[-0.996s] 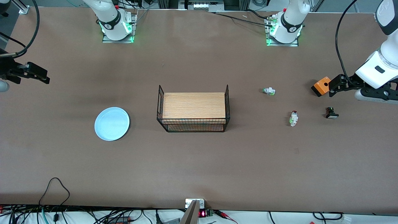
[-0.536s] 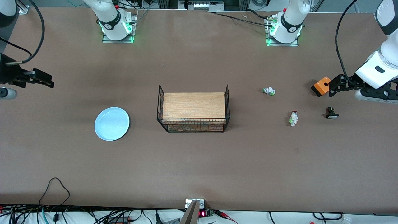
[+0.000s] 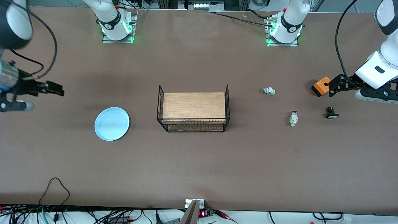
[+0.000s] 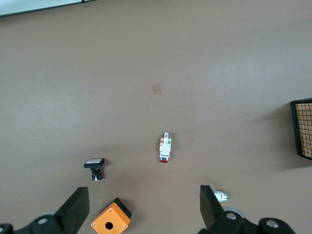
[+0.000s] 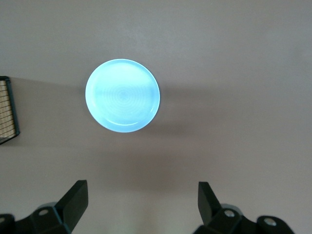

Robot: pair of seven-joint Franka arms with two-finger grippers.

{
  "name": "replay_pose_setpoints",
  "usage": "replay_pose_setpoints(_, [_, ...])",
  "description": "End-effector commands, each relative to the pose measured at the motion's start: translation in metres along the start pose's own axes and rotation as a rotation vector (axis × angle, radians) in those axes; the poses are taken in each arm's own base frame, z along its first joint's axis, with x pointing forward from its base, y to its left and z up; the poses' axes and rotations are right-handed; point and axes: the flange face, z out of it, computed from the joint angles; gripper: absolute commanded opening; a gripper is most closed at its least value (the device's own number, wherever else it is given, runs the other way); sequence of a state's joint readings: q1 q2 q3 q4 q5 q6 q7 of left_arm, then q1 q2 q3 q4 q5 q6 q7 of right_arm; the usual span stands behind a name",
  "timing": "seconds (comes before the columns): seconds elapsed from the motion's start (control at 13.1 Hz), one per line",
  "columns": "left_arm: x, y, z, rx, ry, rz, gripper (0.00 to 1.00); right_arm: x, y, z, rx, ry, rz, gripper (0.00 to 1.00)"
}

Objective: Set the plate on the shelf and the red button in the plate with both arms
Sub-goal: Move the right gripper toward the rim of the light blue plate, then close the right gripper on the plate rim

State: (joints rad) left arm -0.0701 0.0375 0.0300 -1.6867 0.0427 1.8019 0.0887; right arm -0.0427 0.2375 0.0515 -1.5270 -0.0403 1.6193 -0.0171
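The pale blue plate (image 3: 112,123) lies flat on the brown table toward the right arm's end, and it also shows in the right wrist view (image 5: 122,95). The red button (image 3: 293,118), a small white part with a red cap, lies on its side toward the left arm's end (image 4: 165,147). My right gripper (image 3: 60,92) hangs open over bare table near the plate, nothing between its fingers (image 5: 141,187). My left gripper (image 3: 332,87) hangs open and empty over the orange box, apart from the red button (image 4: 144,195).
A black wire basket (image 3: 160,105) with a wooden board on it stands mid-table; an edge of it shows in each wrist view (image 4: 302,129) (image 5: 7,112). Near the red button lie a green-capped white part (image 3: 268,91), a black part with a white face (image 3: 331,113) and an orange box (image 3: 321,86).
My right gripper has swung in from the table's end toward the plate, still open. The left arm and all the objects have stayed put.
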Motion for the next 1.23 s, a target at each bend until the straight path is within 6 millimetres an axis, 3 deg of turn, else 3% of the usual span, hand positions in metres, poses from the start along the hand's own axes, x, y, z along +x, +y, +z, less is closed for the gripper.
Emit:
replay_pose_setpoints(0.0, [0.002, -0.003, -0.001, 0.004, -0.002, 0.016, 1.00, 0.015, 0.001, 0.056, 0.002, -0.026, 0.002, 1.00])
replay_pose_setpoints(0.15, [0.002, -0.003, -0.002, 0.004, 0.000, 0.016, 1.00, 0.030, 0.010, 0.097, 0.010, -0.051, 0.015, 1.00])
replay_pose_setpoints(0.38, [0.002, -0.002, -0.001, 0.004, -0.002, 0.017, 1.00, 0.047, 0.023, 0.142, 0.041, -0.081, 0.041, 1.00])
replay_pose_setpoints(0.77, [0.002, -0.002, -0.001, 0.004, -0.002, 0.017, 1.00, 0.071, 0.020, 0.220, 0.095, -0.092, 0.060, 1.00])
replay_pose_setpoints(1.15, [0.002, -0.003, -0.001, 0.004, -0.003, 0.016, 1.00, 0.086, 0.029, 0.273, 0.094, -0.049, 0.059, 1.00])
